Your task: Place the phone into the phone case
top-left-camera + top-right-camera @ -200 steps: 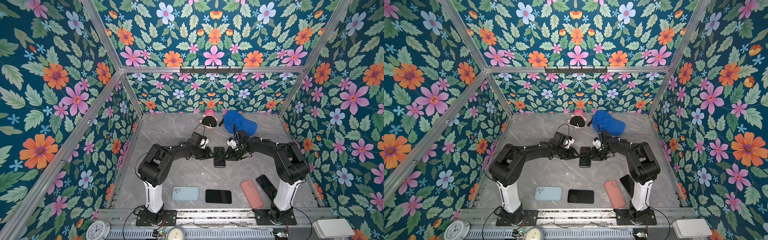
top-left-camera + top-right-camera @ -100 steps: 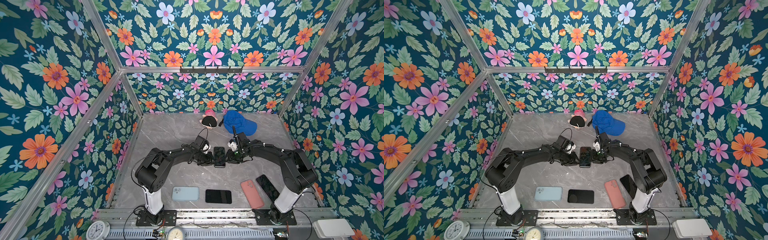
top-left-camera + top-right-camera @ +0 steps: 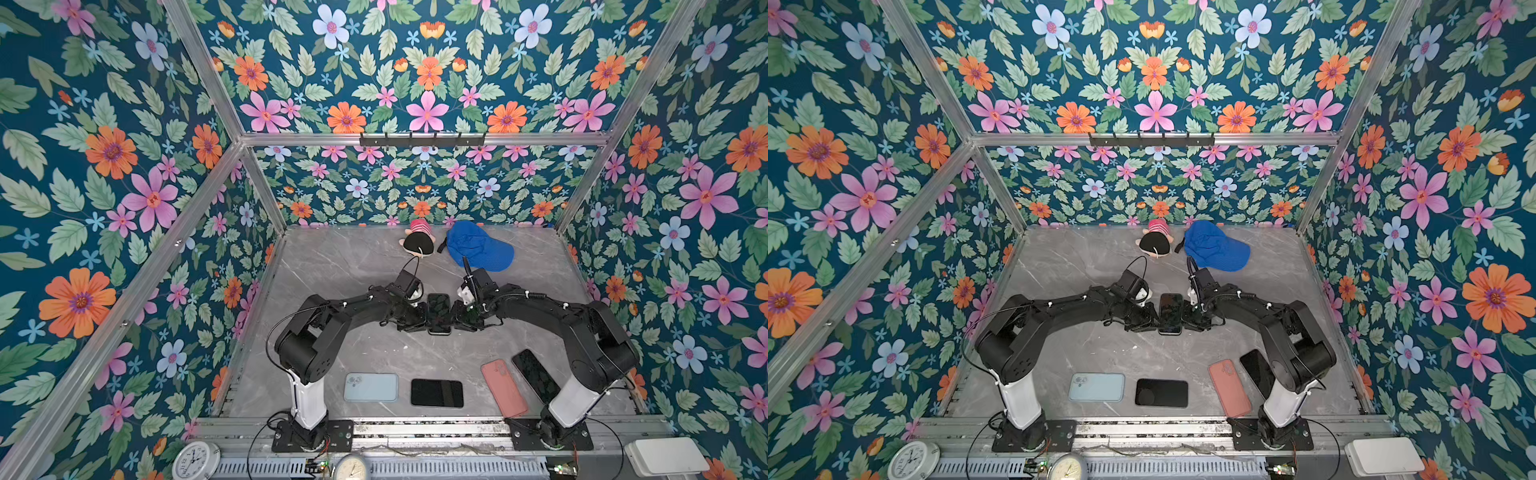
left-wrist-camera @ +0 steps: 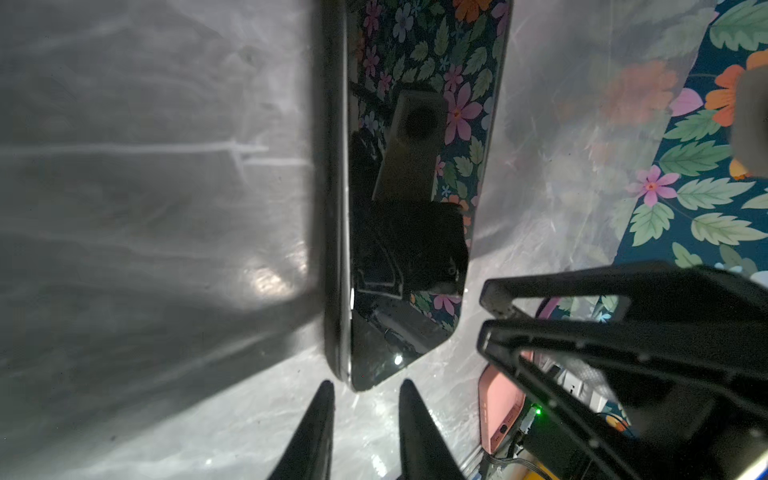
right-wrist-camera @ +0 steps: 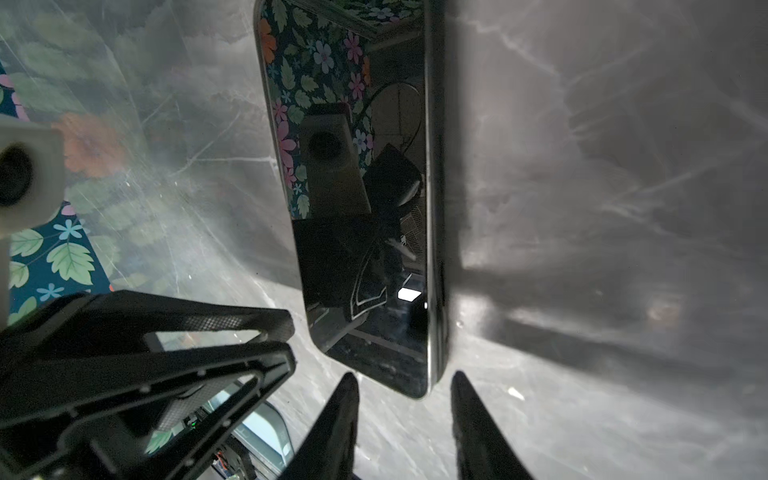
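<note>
A dark-screened phone (image 3: 439, 312) (image 3: 1170, 312) lies flat at the table's middle. My left gripper (image 3: 423, 321) sits low against its left side and my right gripper (image 3: 456, 320) against its right. In the left wrist view the phone (image 4: 415, 166) has a thin light rim, and its corner sits at the mouth of the open left gripper (image 4: 368, 399), untouched. The phone's (image 5: 357, 208) other near corner pokes between the open tips of the right gripper (image 5: 404, 386). I cannot tell whether a case surrounds it. A black phone lies near the front edge.
Along the front lie a light blue phone back or case (image 3: 370, 387), a pink case (image 3: 503, 387) and another black phone (image 3: 536, 376) beside the right arm's base. A blue cap (image 3: 478, 246) and a plush toy (image 3: 419, 242) rest at the back wall.
Both arms have moved closer round the middle phone. The left jaws have narrowed a little and the right jaws have widened a little. The phone has stayed in place.
</note>
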Motion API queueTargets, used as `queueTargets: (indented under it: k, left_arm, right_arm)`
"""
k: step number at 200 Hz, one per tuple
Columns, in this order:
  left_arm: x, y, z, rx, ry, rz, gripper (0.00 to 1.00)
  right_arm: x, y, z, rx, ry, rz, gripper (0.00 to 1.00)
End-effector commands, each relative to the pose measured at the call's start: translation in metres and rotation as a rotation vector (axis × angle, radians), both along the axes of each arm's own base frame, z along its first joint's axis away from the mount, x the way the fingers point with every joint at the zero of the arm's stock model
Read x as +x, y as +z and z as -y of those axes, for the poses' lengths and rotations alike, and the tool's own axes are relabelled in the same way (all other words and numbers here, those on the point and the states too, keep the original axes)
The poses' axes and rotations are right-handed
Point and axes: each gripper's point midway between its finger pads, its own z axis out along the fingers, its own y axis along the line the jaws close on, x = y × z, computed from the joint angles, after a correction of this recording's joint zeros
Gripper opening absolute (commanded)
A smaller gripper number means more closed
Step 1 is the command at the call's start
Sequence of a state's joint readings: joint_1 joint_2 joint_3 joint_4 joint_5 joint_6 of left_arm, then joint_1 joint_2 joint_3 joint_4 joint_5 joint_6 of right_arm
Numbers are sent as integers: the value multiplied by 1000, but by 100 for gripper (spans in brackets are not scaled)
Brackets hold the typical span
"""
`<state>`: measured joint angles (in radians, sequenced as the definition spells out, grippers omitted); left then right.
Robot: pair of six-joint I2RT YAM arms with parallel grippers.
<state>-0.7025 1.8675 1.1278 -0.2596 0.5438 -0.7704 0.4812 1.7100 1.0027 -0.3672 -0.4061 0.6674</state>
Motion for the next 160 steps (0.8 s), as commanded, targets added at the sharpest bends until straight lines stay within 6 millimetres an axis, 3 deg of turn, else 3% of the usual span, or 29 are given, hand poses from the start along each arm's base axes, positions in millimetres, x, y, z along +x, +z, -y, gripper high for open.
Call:
queueTargets:
  k: [1, 62, 83, 125, 160]
  left_arm:
    - [-7, -4, 0, 45, -2, -50, 31]
    - [-5, -4, -10, 102, 39, -38, 32]
    - [-10, -9, -7, 94, 40, -77, 25]
    - [-10, -9, -7, 115, 32, -79, 23]
    - [-10, -11, -5, 121, 20, -82, 15]
  right_arm:
    - [3, 0, 3, -21, -86, -29, 39]
    - [-2, -1, -2, -17, -119, -55, 40]
    - [-1, -4, -3, -29, -102, -55, 40]
    - [-4, -10, -4, -32, -88, -72, 39]
    - [-3, -9, -4, -27, -87, -69, 39]
